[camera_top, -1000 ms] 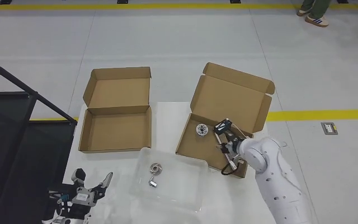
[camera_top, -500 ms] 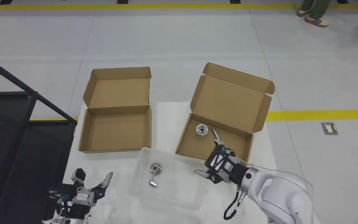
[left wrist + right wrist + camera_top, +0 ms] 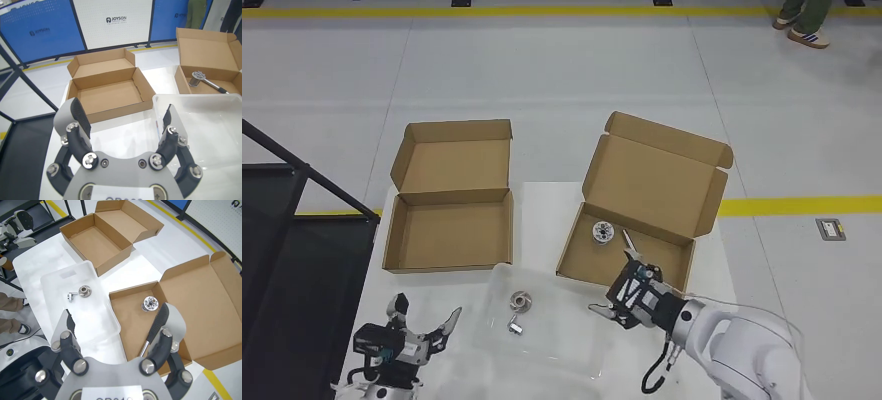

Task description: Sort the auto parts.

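Auto parts lie in two places on the white table (image 3: 537, 220). In the top view, a clear plastic bin (image 3: 562, 345) at lower centre holds a flanged round metal hub (image 3: 521, 300) and, just beside it, a small angular metal bracket (image 3: 513, 325). Right of the bin, an open brown cardboard box (image 3: 582, 260) with its lid raised holds a round metal disc part (image 3: 602, 232) and a slim metal rod (image 3: 628, 246) running out from beside it. A second open cardboard box (image 3: 447, 235) sits at centre left.

From above you see the disc part as a flat circle. The left wrist view gives you its side: a short cylinder with a toothed crown, plus the rod's dark tip. The right wrist view gives you the ring of holes in the hub's flange and in the disc's face. There the rod is partly hidden behind one finger (image 3: 174, 317).

Your right gripper (image 3: 620, 288) hangs over the line where bin and box meet, jaws spread wide with nothing between them. Your left gripper (image 3: 428, 310) sits at lower left of the top view, beside the bin, also spread wide and holding nothing. Both carry ribbed black pads (image 3: 80, 113) on smooth pale grey metal.
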Controlling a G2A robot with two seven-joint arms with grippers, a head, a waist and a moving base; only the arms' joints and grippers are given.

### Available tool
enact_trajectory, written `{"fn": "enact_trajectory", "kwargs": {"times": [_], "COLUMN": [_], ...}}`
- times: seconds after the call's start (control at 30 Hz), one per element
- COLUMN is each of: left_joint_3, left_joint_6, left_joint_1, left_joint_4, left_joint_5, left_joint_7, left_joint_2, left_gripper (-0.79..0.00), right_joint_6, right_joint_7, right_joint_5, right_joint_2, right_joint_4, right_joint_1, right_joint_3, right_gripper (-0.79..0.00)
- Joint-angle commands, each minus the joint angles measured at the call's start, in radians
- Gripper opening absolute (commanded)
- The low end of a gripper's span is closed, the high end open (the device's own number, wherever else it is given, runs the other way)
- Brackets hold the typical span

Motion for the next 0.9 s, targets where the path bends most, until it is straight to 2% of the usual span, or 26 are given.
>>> {"fn": "enact_trajectory", "kwargs": {"times": [0.0,0.07,0.27,0.4,0.43,0.8,0.87], "left_joint_3": [0.004,-0.005,-0.011,0.004,0.010,0.010,0.038], "left_joint_6": [-0.034,-0.094,-0.250,-0.530,-0.549,-0.549,-0.594], "left_joint_1": [-0.026,-0.053,-0.144,-0.234,-0.259,-0.259,-0.267], "left_joint_4": [-0.012,-0.043,-0.084,-0.071,-0.068,-0.068,-0.061], "left_joint_5": [0.063,0.106,0.399,0.480,0.500,0.500,0.490], "left_joint_7": [-0.022,-0.043,-0.080,-0.149,-0.175,-0.175,-0.194], "left_joint_2": [0.004,0.010,0.034,0.054,0.056,0.056,0.056], "left_gripper": [0.000,0.000,0.000,0.000,0.000,0.000,0.000], "right_joint_6": [-0.093,-0.185,-0.282,-0.291,-0.291,-0.291,-0.291], "right_joint_7": [-0.043,-0.065,-0.168,-0.207,-0.207,-0.207,-0.207], "right_joint_5": [-0.025,-0.065,-0.152,-0.205,-0.205,-0.205,-0.205], "right_joint_2": [0.009,0.017,0.035,0.045,0.045,0.045,0.045], "right_joint_4": [-0.047,-0.103,-0.195,-0.205,-0.205,-0.205,-0.205], "right_joint_1": [-0.013,-0.022,-0.065,-0.096,-0.096,-0.096,-0.096], "right_joint_3": [0.002,-0.012,-0.019,0.009,0.009,0.009,0.009], "right_gripper": [0.000,0.000,0.000,0.000,0.000,0.000,0.000]}}
